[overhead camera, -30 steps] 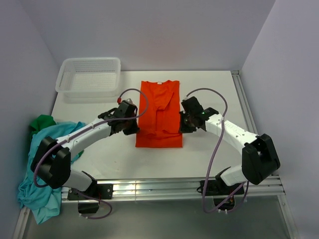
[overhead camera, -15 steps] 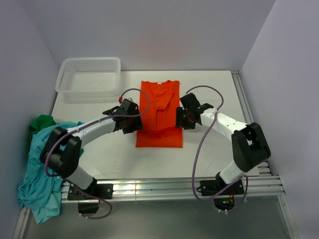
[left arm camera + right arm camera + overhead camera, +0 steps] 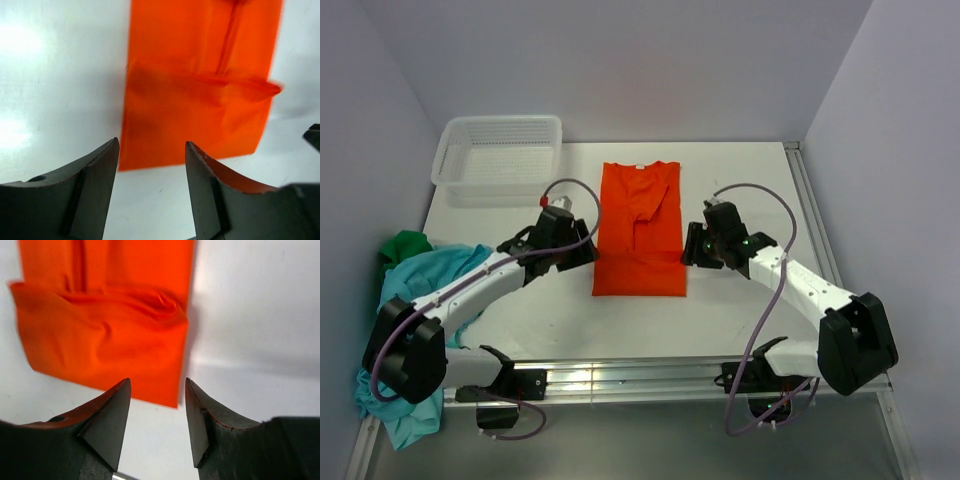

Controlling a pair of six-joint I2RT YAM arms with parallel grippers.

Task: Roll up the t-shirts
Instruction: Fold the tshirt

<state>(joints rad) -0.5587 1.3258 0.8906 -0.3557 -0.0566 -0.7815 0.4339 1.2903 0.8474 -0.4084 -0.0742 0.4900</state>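
An orange-red t-shirt (image 3: 638, 230) lies flat in the middle of the table, folded into a narrow strip with its bottom edge folded up once (image 3: 200, 120) (image 3: 105, 345). My left gripper (image 3: 582, 252) hovers just left of the shirt's lower part, open and empty (image 3: 152, 150). My right gripper (image 3: 692, 248) hovers just right of it, also open and empty (image 3: 158, 387). Neither touches the cloth. A teal-blue t-shirt (image 3: 395, 340) and a dark green one (image 3: 405, 246) lie heaped at the table's left edge.
A white mesh basket (image 3: 500, 152) stands at the back left corner. A metal rail (image 3: 660, 375) runs along the near edge by the arm bases, and another rail (image 3: 810, 210) along the right side. Walls close in on the left, back and right.
Both grippers have opened and let go of the shirt's sides, then backed outward from it, left one to the left, right one to the right. The shirt's lower fold now lies flat.
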